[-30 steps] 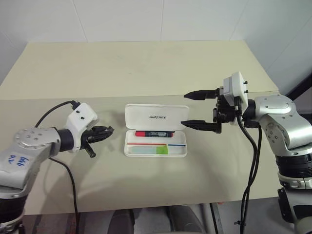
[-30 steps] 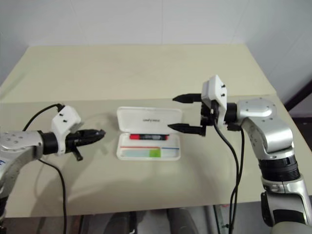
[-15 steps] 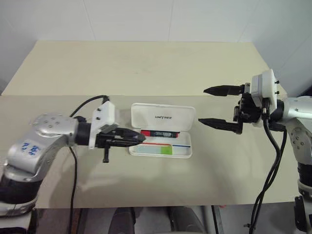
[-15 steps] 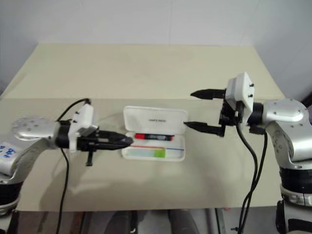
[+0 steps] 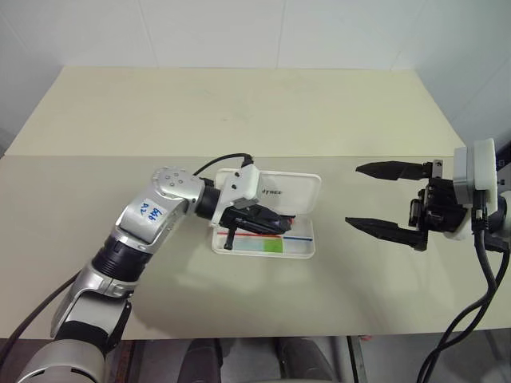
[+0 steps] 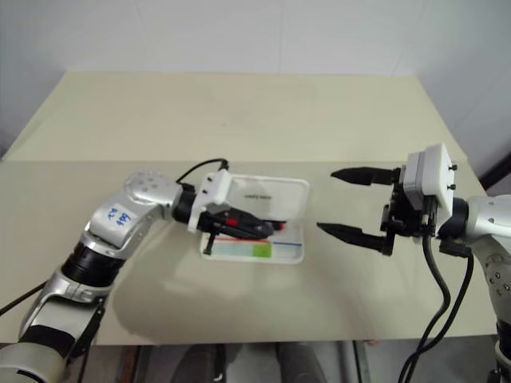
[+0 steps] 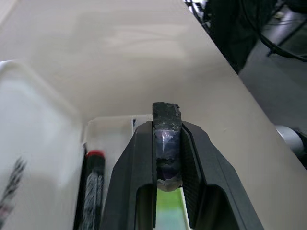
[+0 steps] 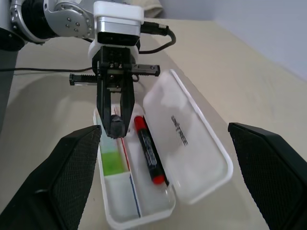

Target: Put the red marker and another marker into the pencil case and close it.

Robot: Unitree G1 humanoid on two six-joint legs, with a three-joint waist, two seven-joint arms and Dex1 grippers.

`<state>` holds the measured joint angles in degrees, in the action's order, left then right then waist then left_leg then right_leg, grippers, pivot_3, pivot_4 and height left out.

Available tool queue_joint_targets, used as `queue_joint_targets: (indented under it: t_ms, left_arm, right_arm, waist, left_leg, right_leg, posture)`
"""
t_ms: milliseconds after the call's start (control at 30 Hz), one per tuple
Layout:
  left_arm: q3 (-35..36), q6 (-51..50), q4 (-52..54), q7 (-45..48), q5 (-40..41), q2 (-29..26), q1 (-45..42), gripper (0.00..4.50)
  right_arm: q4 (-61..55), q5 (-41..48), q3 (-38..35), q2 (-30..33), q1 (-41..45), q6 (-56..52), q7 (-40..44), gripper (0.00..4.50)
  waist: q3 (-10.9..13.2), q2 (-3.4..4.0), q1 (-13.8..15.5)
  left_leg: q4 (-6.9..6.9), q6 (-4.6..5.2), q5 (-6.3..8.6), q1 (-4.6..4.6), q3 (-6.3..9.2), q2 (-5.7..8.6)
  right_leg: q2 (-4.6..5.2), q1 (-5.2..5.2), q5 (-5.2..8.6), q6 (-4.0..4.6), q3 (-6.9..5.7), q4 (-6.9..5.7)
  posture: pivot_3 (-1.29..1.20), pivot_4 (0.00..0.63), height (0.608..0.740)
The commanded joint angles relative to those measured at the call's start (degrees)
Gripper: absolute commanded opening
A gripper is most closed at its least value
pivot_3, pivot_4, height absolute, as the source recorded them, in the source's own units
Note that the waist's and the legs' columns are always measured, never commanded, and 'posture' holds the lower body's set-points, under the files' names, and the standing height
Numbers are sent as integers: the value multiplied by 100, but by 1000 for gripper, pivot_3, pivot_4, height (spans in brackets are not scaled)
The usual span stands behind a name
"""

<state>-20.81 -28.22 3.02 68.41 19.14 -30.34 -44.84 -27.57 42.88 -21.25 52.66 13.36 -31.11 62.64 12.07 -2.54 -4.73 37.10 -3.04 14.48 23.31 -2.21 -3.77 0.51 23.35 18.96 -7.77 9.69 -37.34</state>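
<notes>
The pencil case (image 5: 299, 194) lies open on the beige table (image 5: 239, 112), its white lid tipped back on the far side and its tray facing up. The red marker (image 8: 148, 150) lies in the tray along the hinge side, just below the lid. A flat green patch (image 8: 111, 161) lies in the tray's front half, on the near side of the red and blue stripes.

The left gripper (image 8: 116, 123) hangs over the case's tray, reaching in from the case's left end — its two black fingers (image 7: 199, 158) are drawn together, tips holding a small dark object between them. From the left wrist camera the fingertips sit above the tray, with the red marker just beside them and the green of the flat patch showing below between the fingers.

The right gripper (image 5: 386, 198) hovers above the table well to the right of the case, pointing toward it, its fingers spread wide apart and empty.
</notes>
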Motion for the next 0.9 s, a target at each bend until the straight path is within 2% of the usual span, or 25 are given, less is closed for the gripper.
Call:
queue_joint_targets:
  t_ms: [33, 133, 433, 900]
  left_arm:
    - [-143, -34, -55, -39, -146, 237, -169, 433]
    - [-242, -15, -157, -188, -311, 487, -142, 433]
    - [-476, 335, -538, -343, -862, 790, -66, 433]
    - [-604, 305, -888, -233, -1098, 1165, -85, 433]
  right_arm:
    - [-308, 103, -284, 134, -109, -24, -160, 4500]
    - [-396, 125, -288, 124, -191, -37, -277, 4500]
    - [-529, 188, -235, 114, -306, -19, -464, 4500]
    - [-671, 233, -153, 76, -271, -7, -723, 4500]
  waist:
    - [0, 0, 9]
    - [0, 0, 17]
    - [0, 0, 29]
    - [0, 0, 36]
  left_leg:
    - [1, 0, 0, 0, 1, 0]
    - [8, 2, -1, 1, 1, 2]
    - [8, 6, -4, 0, 3, 5]
    - [4, 6, -4, 0, 5, 5]
  right_leg:
    - [0, 0, 0, 0, 0, -1]
    - [0, -2, -2, -4, 2, -2]
    - [0, -5, -4, -8, 5, -1]
    - [0, -5, -4, -8, 5, -1]
  posture:
    - [0, 150, 740]
    - [0, 150, 740]
    - [0, 150, 740]
    - [0, 150, 740]
